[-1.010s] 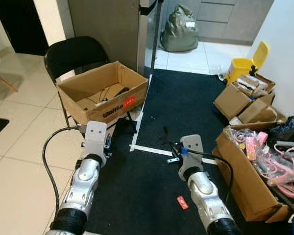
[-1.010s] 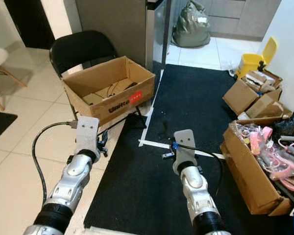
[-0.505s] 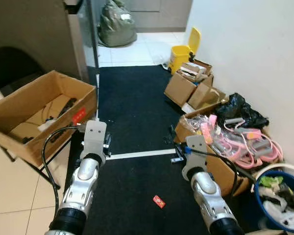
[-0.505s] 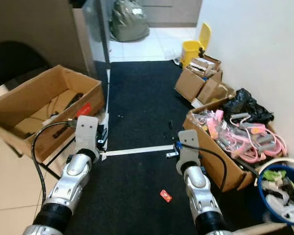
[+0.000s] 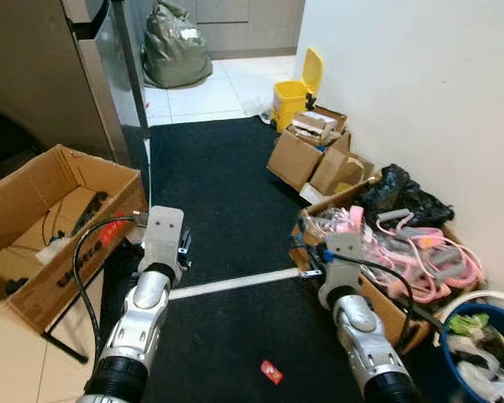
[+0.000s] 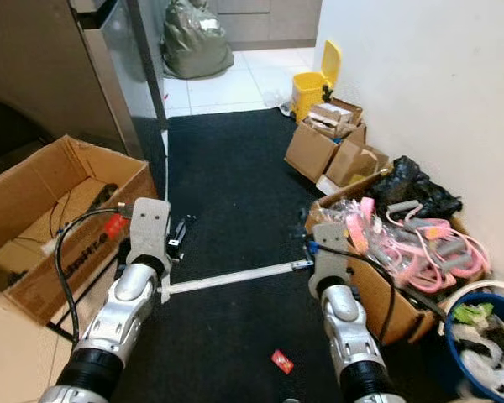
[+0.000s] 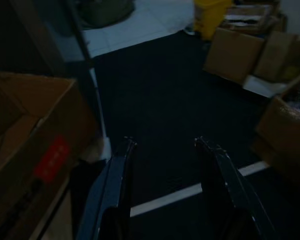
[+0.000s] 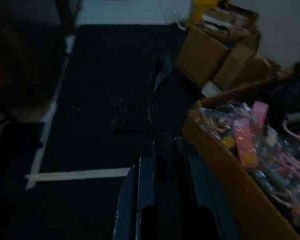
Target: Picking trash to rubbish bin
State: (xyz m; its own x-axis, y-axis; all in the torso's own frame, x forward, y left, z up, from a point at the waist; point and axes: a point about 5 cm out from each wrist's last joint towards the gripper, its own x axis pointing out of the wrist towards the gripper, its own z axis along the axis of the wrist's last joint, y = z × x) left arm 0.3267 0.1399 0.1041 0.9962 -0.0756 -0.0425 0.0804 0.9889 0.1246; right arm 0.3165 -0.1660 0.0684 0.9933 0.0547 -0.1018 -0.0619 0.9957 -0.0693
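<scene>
Left eye view recorded a small red wrapper (image 5: 270, 371) lying on the black floor mat (image 5: 227, 210), nearest the robot, between the two silver arms and touching neither. The blue round bin holding rubbish (image 5: 479, 348) stood at the robot's right, against the white wall, well apart from the wrapper. The left tool (image 7: 165, 145) hung above the mat with its two black fingers set wide apart and nothing between them. The right tool (image 8: 162, 160) hung above the mat beside the open cardboard box of pink plastic items (image 5: 403, 252); its fingers stood close together, narrow, with a black plastic piece held. A strip of white tape (image 5: 231, 284) crossed the mat just beyond both tools. An open brown cardboard box with a red label (image 5: 46, 218) sat at the robot's left. Farther along the wall lay a black plastic bag (image 5: 399, 193), then smaller cardboard boxes (image 5: 307, 159), then a yellow mop bucket (image 5: 296, 91). A grey-green sack (image 5: 175, 42) rested on the white tiled floor at the far end.
</scene>
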